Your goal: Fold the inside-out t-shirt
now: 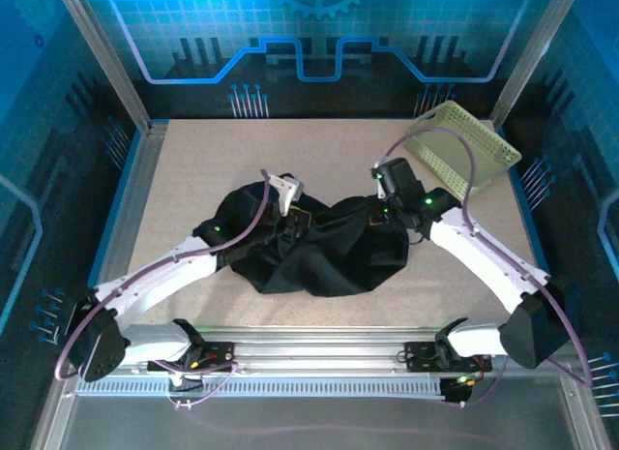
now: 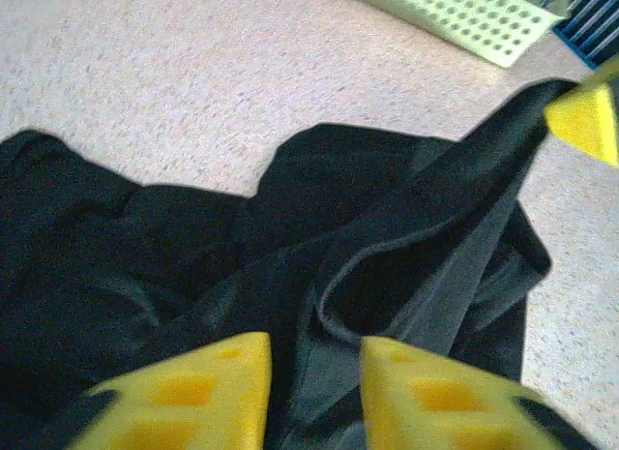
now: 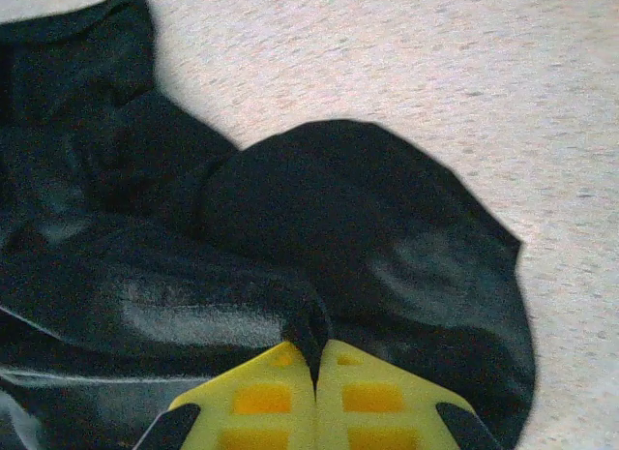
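Observation:
The inside-out t-shirt [image 1: 319,252] lies crumpled in a black heap in the middle of the table. My left gripper [image 1: 290,194] hovers high over its middle. In the left wrist view its yellow fingers [image 2: 314,358] stand apart, with a grey fold of the shirt [image 2: 193,237] lying between and under them. My right gripper [image 1: 385,206] is at the heap's upper right. In the right wrist view it [image 3: 316,358] is shut on a small pinch of the black fabric [image 3: 368,218]. From the left wrist that same fingertip [image 2: 585,121] holds a stretched, raised corner of cloth.
A pale yellow-green lattice basket [image 1: 464,150] lies tilted at the back right corner; its edge [image 2: 455,15] is near the top of the left wrist view. Bare speckled tabletop [image 1: 193,160] surrounds the shirt. Metal frame rails border the table.

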You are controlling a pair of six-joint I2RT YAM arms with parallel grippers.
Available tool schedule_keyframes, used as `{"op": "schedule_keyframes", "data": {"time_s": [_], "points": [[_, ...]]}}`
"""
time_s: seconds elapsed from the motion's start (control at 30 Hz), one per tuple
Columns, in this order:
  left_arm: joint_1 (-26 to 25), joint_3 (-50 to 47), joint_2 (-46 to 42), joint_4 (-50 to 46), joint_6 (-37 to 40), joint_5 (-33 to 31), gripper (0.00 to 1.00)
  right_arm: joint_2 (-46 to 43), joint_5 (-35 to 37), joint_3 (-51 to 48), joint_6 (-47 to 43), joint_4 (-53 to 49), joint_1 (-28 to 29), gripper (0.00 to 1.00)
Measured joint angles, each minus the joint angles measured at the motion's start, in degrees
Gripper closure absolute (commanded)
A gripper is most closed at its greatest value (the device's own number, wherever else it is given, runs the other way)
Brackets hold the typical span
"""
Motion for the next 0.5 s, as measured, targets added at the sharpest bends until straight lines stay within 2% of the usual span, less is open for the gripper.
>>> {"op": "schedule_keyframes", "data": {"time_s": [0.03, 0.1, 0.2, 0.23, 0.27, 0.37, 0.5], "points": [[0.07, -0.7, -1.22, 0.15, -0.15, 0.26, 0.44, -1.07, 0.46, -0.63, 0.26, -0.17, -1.4, 1.0], [0.46, -2.34, -3.37, -0.24, -1.29, -0.04, 0.41, -3.56, 1.29, -2.12, 0.66, -0.46, -4.2, 1.0], [3.39, -4.26, -5.57, -3.93, -4.57, -4.11, 0.36, -7.54, 2.38, -4.57, 0.83, -0.92, -7.74, 1.0], [5.27, -4.61, -5.84, -5.95, -6.27, -6.08, 0.33, -8.87, 2.67, -5.4, 0.85, -1.11, -8.85, 1.0], [7.39, -4.96, -5.84, -7.96, -8.26, -7.98, 0.27, -9.97, 2.84, -6.21, 0.85, -1.25, -9.86, 1.0], [14.84, -7.1, -5.77, -14.14, -14.47, -13.18, 0.25, -12.44, 3.48, -8.79, 1.07, -1.29, -12.76, 1.0], [23.17, -11.5, -5.79, -19.45, -20.83, -16.04, 0.25, -14.58, 2.89, -11.65, 1.68, -1.7, -17.59, 1.0]]}}
